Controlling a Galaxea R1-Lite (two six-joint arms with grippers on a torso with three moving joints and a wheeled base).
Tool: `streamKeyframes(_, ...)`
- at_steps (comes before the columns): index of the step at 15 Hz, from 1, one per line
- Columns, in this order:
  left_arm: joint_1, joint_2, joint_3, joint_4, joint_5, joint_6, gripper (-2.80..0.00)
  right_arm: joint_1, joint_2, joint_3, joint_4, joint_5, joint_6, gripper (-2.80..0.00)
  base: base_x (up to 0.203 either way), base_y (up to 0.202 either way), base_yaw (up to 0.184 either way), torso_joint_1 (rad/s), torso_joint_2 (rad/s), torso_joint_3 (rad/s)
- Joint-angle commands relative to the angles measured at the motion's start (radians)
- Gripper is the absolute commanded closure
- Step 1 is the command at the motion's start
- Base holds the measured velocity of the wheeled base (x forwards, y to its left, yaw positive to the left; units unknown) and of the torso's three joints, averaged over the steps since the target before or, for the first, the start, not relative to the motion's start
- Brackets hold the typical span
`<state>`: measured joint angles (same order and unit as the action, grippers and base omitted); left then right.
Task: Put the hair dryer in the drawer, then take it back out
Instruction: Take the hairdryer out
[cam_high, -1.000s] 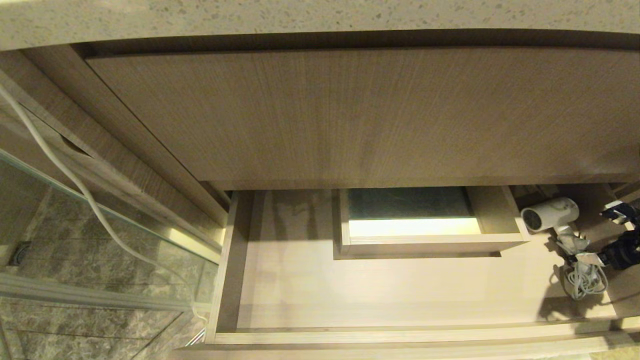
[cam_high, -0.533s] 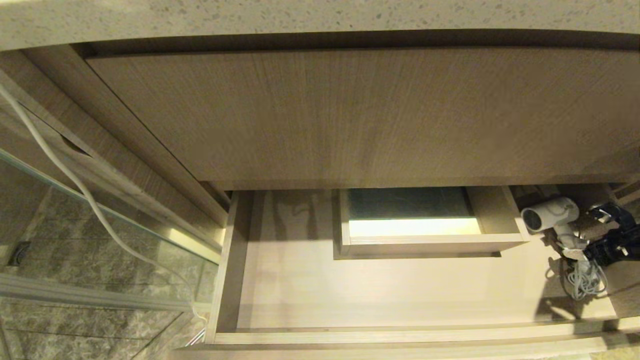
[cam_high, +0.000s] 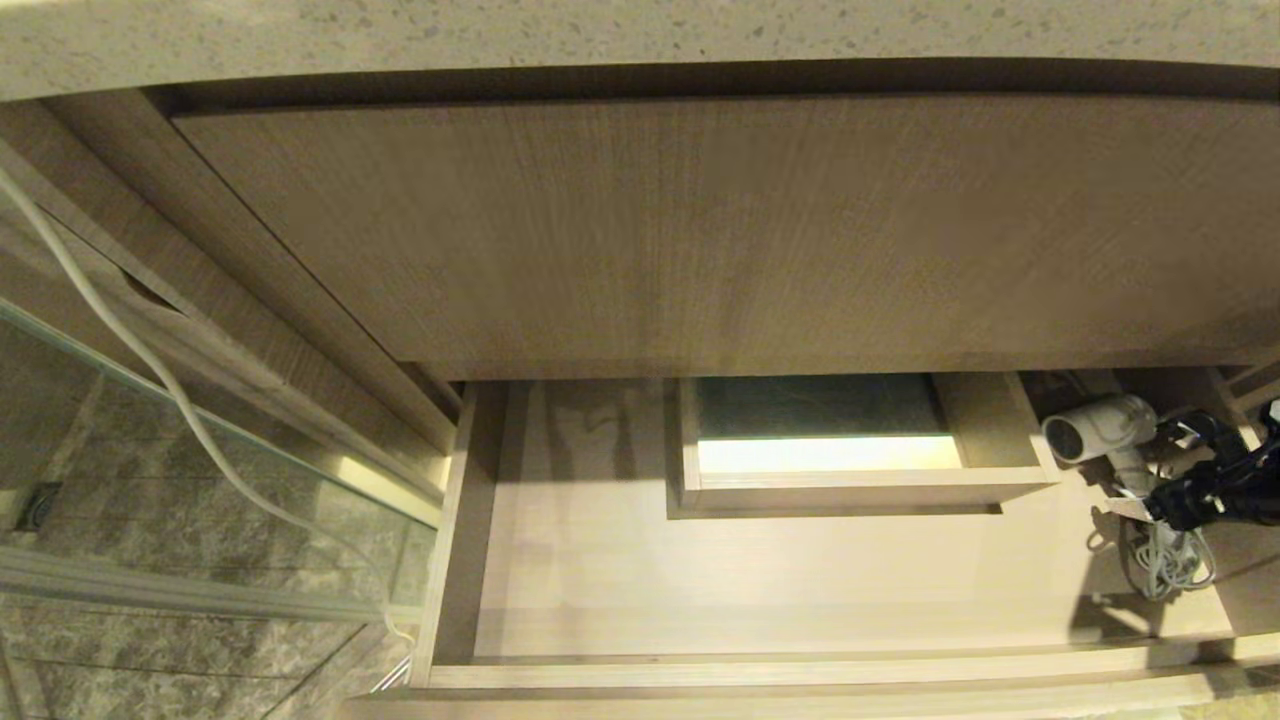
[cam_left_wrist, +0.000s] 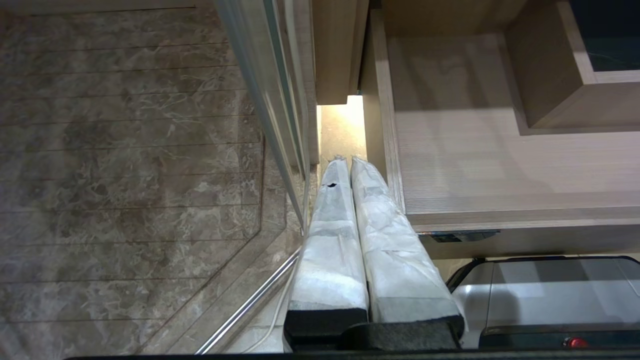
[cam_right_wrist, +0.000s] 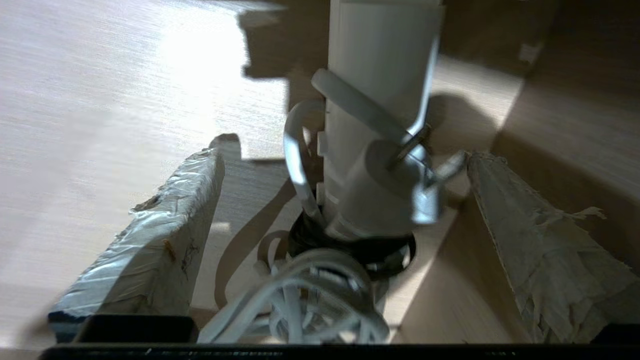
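Observation:
The white hair dryer (cam_high: 1100, 430) lies at the right end of the open drawer (cam_high: 780, 580), its dark grille facing left and its coiled cord (cam_high: 1165, 565) bunched in front of it. My right gripper (cam_high: 1150, 470) reaches in from the right and stands open. In the right wrist view the taped fingers (cam_right_wrist: 165, 225) stand wide on either side of the hair dryer (cam_right_wrist: 380, 75) handle without touching it, and the cord (cam_right_wrist: 310, 295) lies close under the wrist. My left gripper (cam_left_wrist: 345, 160) hangs shut and empty beside the drawer's (cam_left_wrist: 475, 165) left outer wall.
A boxed cut-out (cam_high: 850, 445) sits at the drawer's back middle, just left of the hair dryer. A taller wood panel (cam_high: 700, 230) and a stone countertop (cam_high: 600, 30) overhang it. A glass panel (cam_high: 150, 480), a white cable (cam_high: 150, 370) and marble floor (cam_left_wrist: 125, 175) are on the left.
My right gripper has moved down, deeper into the drawer, so its open fingers now straddle the hair dryer's handle. The hair dryer and the left arm have stayed still.

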<state>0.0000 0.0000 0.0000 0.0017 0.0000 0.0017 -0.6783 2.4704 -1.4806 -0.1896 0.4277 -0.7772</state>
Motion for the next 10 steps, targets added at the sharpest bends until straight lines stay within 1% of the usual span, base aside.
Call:
streamKeyframes(1, 0.0, 0.0, 0.0, 0.0, 0.0, 0.0, 0.0, 0.0, 0.031, -0.014, -0.002, 0.003, -0.004, -2.8, 0.0, 0.0, 0.0, 0.0, 0.0, 0.0)
streamKeyframes(10, 0.0, -0.001, 0.0, 0.0, 0.0, 0.0, 0.0, 0.0, 0.079, -0.029, -0.004, 0.005, -0.004, -2.8, 0.0, 0.0, 0.0, 0.0, 0.0, 0.0)
